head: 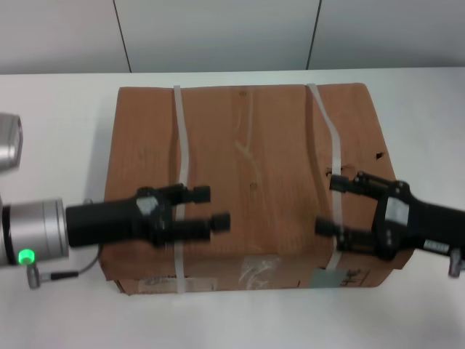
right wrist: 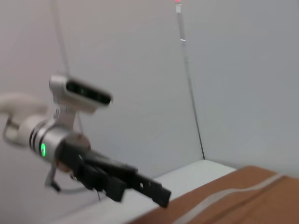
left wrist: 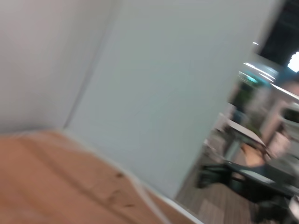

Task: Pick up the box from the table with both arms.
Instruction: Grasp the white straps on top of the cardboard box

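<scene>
White surface before you carries the box, centred with its labelled side toward you. Your left pincer and right pincer both hover above the box's near top, fingers spread, pointing toward each other, well apart.
</scene>
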### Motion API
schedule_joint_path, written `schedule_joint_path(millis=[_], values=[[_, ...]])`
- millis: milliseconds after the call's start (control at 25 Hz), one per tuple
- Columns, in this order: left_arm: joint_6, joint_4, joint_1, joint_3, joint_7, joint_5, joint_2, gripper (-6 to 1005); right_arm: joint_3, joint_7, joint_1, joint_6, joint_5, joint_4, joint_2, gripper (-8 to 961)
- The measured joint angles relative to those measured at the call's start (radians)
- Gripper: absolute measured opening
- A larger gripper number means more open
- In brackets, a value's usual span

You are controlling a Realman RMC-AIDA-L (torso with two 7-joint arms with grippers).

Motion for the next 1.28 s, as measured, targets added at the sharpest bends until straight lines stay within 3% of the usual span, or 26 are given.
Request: schedule_joint_path(millis=[80, 120, 160, 280, 480, 640, 920, 1080, 1280], values=[[-0.044, 0.001, -0.023, -0.004, -0.158, 0.001, 0.013, 868, 0.014, 0.142, 0.015, 0.003, 0.001, -0.010, -0.002, 853], [-0.062, 0.009, -0.049, -0.007, -0.310, -0.005, 0.035, 868, 0.043, 0.362, 0.032, -0.001, 0.001, -0.019, -0.010, 852], [-0.062, 0.009, -0.049, -0.007, -0.310, -0.005, 0.035, 867, 0.043, 0.362, 0.032, -0.001, 0.001, -0.019, -0.010, 852], [-0.061, 0.011, -0.066, -0.025, -0.400, -0.012, 0.053, 867, 0.065, 0.520, 0.038, -0.020, 0.001, -0.025, -0.036, 852], [-0.081, 0.004, -0.073, -0.114, -0.590, -0.006, 0.073, 866, 0.118, 0.739, 0.049, -0.019, 0.001, -0.020, -0.068, 851], [-0.141, 0.002, -0.074, -0.115, -0.668, 0.005, 0.083, 865, 0.138, 0.797, 0.038, 0.011, -0.005, -0.017, -0.077, 851], [-0.206, -0.014, -0.080, -0.113, -0.712, 0.087, 0.080, 864, 0.132, 0.816, 0.038, 0.117, -0.050, -0.013, -0.075, 850], [-0.242, -0.022, -0.099, -0.111, -0.713, 0.137, 0.062, 864, 0.128, 0.820, 0.041, 0.166, -0.066, -0.013, -0.070, 835], [-0.278, -0.028, -0.113, -0.111, -0.706, 0.173, 0.039, 863, 0.110, 0.814, 0.063, 0.241, -0.091, -0.013, -0.048, 817]])
